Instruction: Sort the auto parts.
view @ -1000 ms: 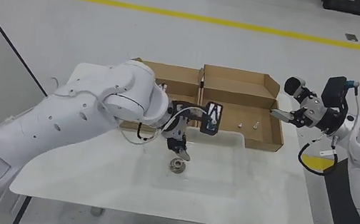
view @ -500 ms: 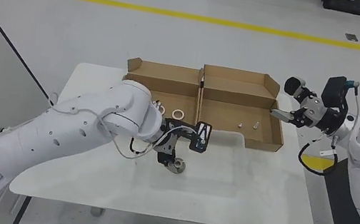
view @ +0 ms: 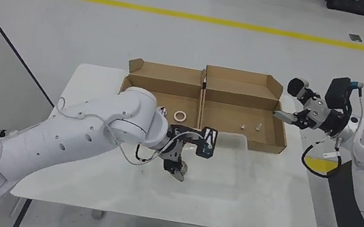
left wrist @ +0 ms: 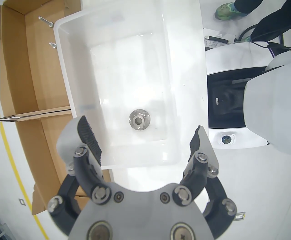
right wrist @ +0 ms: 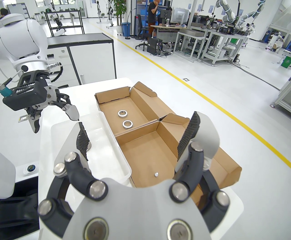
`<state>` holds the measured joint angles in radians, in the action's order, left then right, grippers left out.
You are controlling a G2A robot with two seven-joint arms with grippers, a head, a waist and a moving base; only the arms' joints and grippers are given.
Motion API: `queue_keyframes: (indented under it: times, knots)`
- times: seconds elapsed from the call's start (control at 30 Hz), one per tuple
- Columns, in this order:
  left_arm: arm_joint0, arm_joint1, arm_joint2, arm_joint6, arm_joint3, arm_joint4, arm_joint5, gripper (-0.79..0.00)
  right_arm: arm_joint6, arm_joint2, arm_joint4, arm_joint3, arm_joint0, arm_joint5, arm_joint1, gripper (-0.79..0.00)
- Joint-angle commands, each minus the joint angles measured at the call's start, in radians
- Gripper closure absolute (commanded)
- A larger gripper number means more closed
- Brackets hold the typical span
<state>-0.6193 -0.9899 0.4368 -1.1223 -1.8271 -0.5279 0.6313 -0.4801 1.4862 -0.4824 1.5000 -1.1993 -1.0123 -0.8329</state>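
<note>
A round metal flange (left wrist: 139,119) with a centre hole lies on the floor of the clear white tray (left wrist: 68,75). My left gripper (left wrist: 142,134) hangs open right above it, one finger on each side and neither touching it. In the top view the left gripper (view: 177,167) covers the flange. My right gripper (right wrist: 136,134) is open with nothing in it, held in the air past the right end of the cardboard boxes (view: 288,101). From there it looks across at the left gripper (right wrist: 55,123).
Two open cardboard boxes (view: 241,87) stand side by side behind the tray (view: 247,141). The left box holds metal rings (right wrist: 122,113) (right wrist: 127,123). The right box holds small bolts (view: 244,125) (view: 258,125). White table surface (view: 276,203) lies free to the right.
My left arm has come down a little, keeping its open gripper over the flange, which now hides under it in the top view. The right arm has kept still.
</note>
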Motion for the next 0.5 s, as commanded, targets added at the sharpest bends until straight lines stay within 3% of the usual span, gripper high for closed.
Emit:
queue_keyframes:
  times: [0.0,0.1,0.2,0.47]
  knots:
    - [-0.002,0.0,0.001,0.005,0.002,-0.002,-0.004,-0.785,0.0,0.0,0.0,0.0,0.0,0.0,0.0,-0.785]
    - [-0.012,0.002,0.004,-0.003,0.005,-0.038,-0.026,-0.785,0.0,0.0,0.0,0.0,0.0,0.0,0.0,-0.785]
    - [0.012,-0.014,-0.01,-0.033,0.005,-0.012,-0.043,-0.785,0.0,0.0,0.0,0.0,0.0,0.0,0.0,-0.785]
    - [0.113,-0.107,-0.104,-0.13,0.097,0.075,-0.122,-0.785,0.0,0.0,0.0,0.0,0.0,0.0,0.0,-0.785]
